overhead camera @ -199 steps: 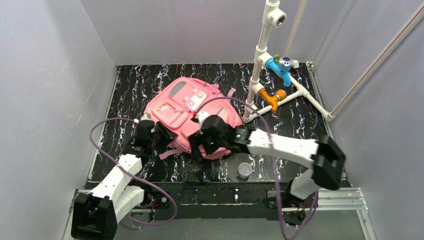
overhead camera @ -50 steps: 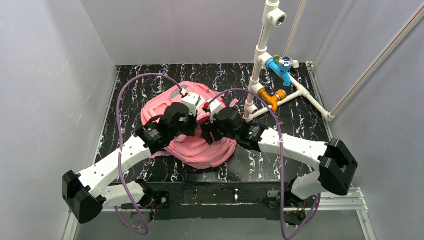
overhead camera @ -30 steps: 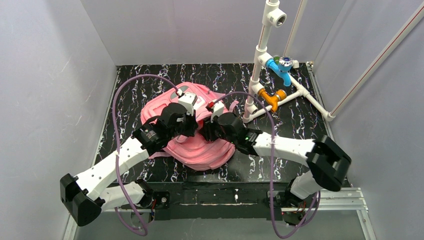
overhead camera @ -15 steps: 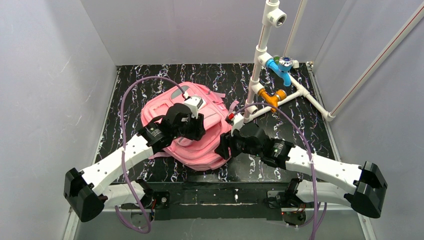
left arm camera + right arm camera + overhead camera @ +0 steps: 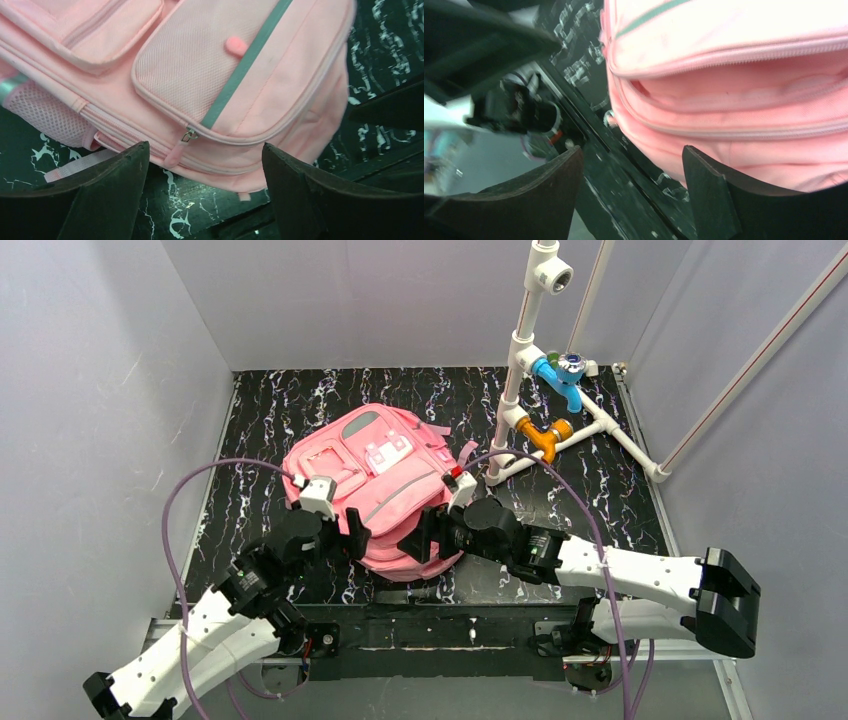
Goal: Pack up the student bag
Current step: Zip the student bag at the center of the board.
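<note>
Your left gripper [image 5: 342, 536] and right gripper [image 5: 424, 540] both stand wide and empty beside the pink backpack [image 5: 385, 490], which lies flat mid-surface [image 5: 270, 410] with its bottom toward the near edge, so a careless closing could pinch loose fabric or push it off.

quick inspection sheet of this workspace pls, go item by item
surface: black table top with white veining
job's things: student bag lying front up at mid table; front pocket zip looks open
clutter: nothing seen
hands: left hand and right hand both open and empty, at the bag's near edge
cables: purple; left cable loops out toward the table's left edge, right cable arcs up toward the pipe frame's foot
surroundings: white pipe frame with blue and orange fittings at far right; plain grey walls
</note>
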Tool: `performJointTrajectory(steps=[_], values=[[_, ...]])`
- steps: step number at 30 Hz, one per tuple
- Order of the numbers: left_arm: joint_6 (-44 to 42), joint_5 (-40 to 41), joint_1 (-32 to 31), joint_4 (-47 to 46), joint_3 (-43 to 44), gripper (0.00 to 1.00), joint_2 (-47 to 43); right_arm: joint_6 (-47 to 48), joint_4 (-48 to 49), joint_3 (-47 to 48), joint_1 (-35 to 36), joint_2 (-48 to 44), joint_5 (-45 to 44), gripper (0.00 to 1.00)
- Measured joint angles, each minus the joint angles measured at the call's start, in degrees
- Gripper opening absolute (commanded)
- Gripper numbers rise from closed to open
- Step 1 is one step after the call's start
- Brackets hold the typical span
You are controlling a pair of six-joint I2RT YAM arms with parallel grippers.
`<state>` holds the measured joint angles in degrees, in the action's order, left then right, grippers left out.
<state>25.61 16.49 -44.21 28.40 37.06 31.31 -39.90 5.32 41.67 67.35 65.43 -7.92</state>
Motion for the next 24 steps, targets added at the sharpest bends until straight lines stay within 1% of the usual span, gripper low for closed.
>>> performJointTrajectory(steps=[2,5,8,10,12,13,15,17,19,22,24], values=[[-0.33,0.33,0.0,-2.01,-4.52,0.84,-1.64,-3.91,2.25,-0.66,-0.42,0.44,-1.14,0.83],[-2.93,0.79,0.0,-4.85,-8.13,0.85,-2.43,-8.83,4.7,-0.66,-1.64,2.49,-1.62,0.83],[-6.38,1.36,0.0,-7.76,-8.57,0.84,-0.44,-11.87,6.05,-0.66,-3.41,4.55,-1.53,0.82],[-8.13,1.38,-0.07,-8.9,-8.17,0.82,2.64,-13.09,6.93,-0.63,-4.46,5.77,-1.2,0.79],[-9.35,1.14,-0.02,-10.1,-8.13,0.77,5.79,-14.14,7.74,-0.63,-5.51,6.84,-0.66,0.75],[-9.86,0.74,0.0,-10.49,-8.11,0.7,6.97,-14.36,8.04,-0.63,-5.86,7.17,-0.48,0.71],[-10.69,-0.46,0.0,-10.75,-7.56,0.62,10.05,-14.8,8.59,-0.63,-6.78,7.72,0.24,0.68],[-10.91,-1.42,0.0,-10.47,-6.47,0.59,12.04,-15.28,8.7,-0.63,-7.54,7.87,0.87,0.68],[-10.56,-2.47,0.0,-10.05,-5.68,0.61,12.5,-15.45,8.81,-0.63,-8.04,7.89,1.16,0.68],[-8.79,-3.65,0.13,-8.96,-5.51,0.69,11.13,-15.47,9.07,-0.63,-8.52,7.89,1.55,0.68],[-7.04,-4.31,0.24,-7.87,-5.49,0.76,10.19,-15.45,9.4,-0.66,-8.76,7.89,2.19,0.68]])
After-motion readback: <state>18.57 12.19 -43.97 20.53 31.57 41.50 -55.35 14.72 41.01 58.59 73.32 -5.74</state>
